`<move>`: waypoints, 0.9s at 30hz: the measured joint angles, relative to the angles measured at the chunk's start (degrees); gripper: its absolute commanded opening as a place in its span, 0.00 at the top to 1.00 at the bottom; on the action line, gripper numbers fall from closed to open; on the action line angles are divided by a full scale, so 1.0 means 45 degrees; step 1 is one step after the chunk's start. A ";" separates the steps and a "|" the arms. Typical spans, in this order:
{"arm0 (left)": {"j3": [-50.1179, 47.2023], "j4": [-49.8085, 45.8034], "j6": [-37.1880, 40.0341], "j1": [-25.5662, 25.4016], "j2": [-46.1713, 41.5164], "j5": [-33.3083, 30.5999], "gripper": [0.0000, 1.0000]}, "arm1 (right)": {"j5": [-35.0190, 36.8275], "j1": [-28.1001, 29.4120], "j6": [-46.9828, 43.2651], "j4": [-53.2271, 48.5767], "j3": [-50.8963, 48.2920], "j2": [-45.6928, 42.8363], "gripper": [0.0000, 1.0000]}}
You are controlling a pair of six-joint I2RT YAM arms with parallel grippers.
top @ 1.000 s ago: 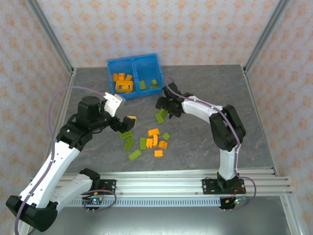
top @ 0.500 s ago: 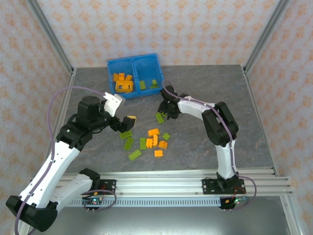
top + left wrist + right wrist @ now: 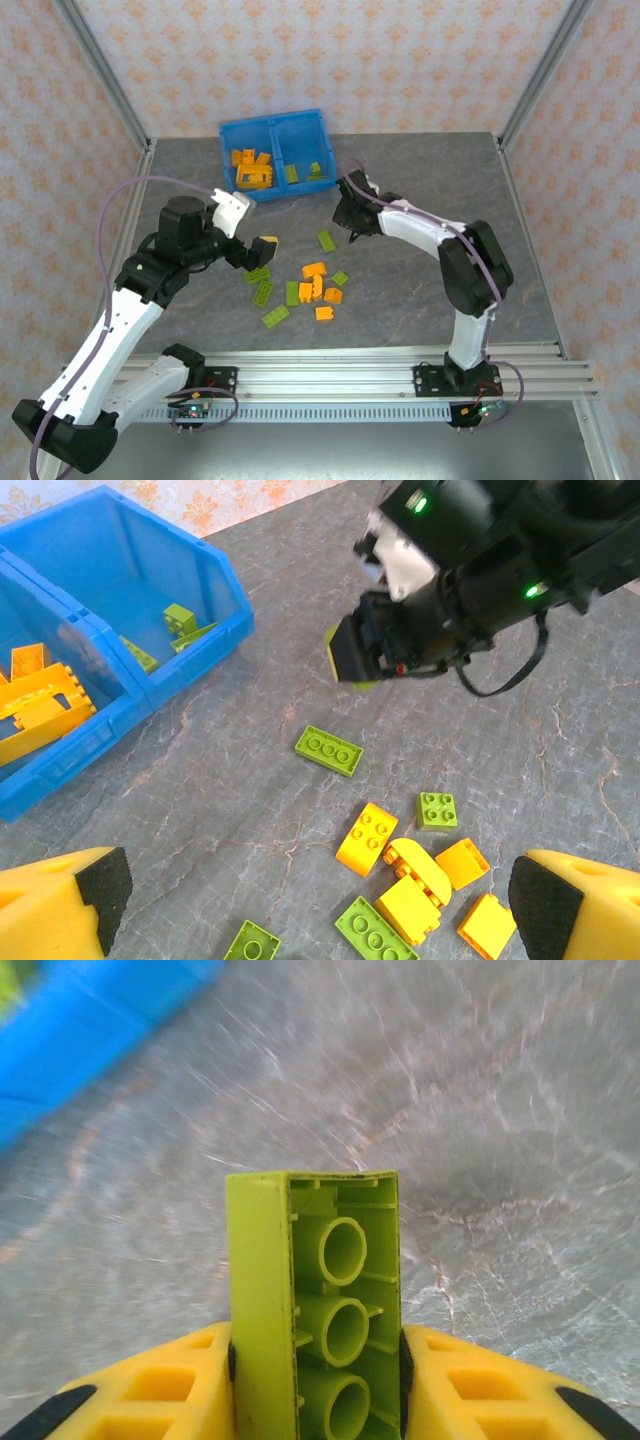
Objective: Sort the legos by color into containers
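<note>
Blue bin (image 3: 255, 135) at 12 o'clock takes orange left, green right. Your right gripper (image 3: 345, 665), at its 5 o'clock, pinches a green brick (image 3: 320, 1310), likely bound for the right half; your left gripper (image 3: 320, 905) gapes wide above the loose pile (image 3: 315, 285).

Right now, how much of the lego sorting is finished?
Roughly half done: the bright blue plastic bin holds orange bricks in its left compartment and lime green ones in the right. In hand: the right gripper clamps a lime green studded brick; the left gripper hovers open. Left: about ten loose bricks on the grey table.
</note>
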 measured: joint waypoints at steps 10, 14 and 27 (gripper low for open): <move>0.0000 0.0005 0.0000 0.0000 -0.0049 -0.0029 0.00 | 0.0636 0.1214 -0.2540 0.0432 0.2812 -0.0733 0.62; 0.0000 0.0000 0.0000 0.0000 -0.0073 -0.0053 0.00 | 0.0321 0.1224 -0.3376 0.0398 0.6339 0.1433 0.62; 0.0000 -0.0005 0.0000 0.0000 -0.0384 -0.0146 0.00 | 0.0296 0.0389 -0.4216 -0.1438 1.4916 0.9476 0.60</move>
